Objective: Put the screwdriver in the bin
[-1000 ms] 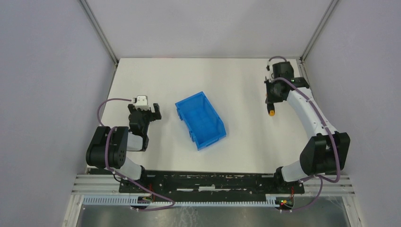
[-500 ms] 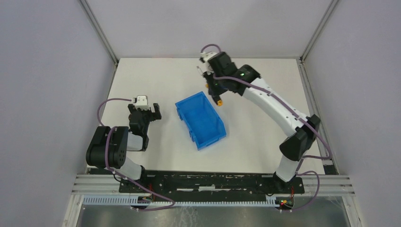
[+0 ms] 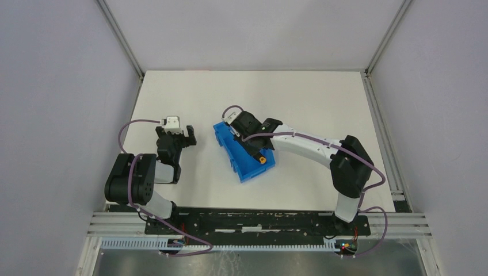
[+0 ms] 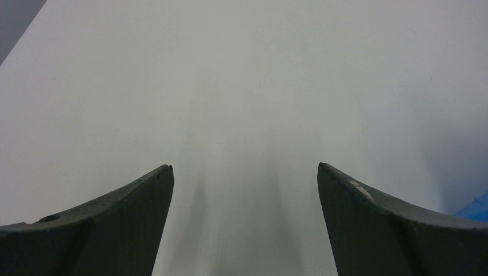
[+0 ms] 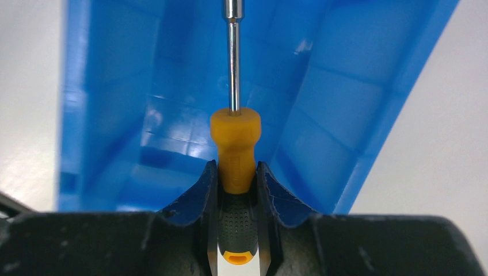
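Note:
The blue bin [image 3: 248,170] sits at mid-table, and my right gripper [image 3: 256,150] hangs over its inside. That gripper [image 5: 236,167] is shut on the screwdriver [image 5: 236,146], its fingers pressing the orange-and-black handle. The thin grey shaft points away from the wrist, down over the bin's floor [image 5: 322,103]. From above, only the screwdriver's orange butt end [image 3: 262,160] shows, over the bin's near right part. My left gripper [image 3: 176,133] rests to the left of the bin, open and holding nothing [image 4: 244,167], with bare white table beneath it.
The white table [image 3: 299,98] is walled by grey panels at the back and both sides, with aluminium posts at the far corners. A corner of the bin [image 4: 477,208] peeks in at the right edge of the left wrist view.
My right arm has swung from the far right of the table leftward and nearer, carrying the screwdriver to over the bin. The left arm has not moved.

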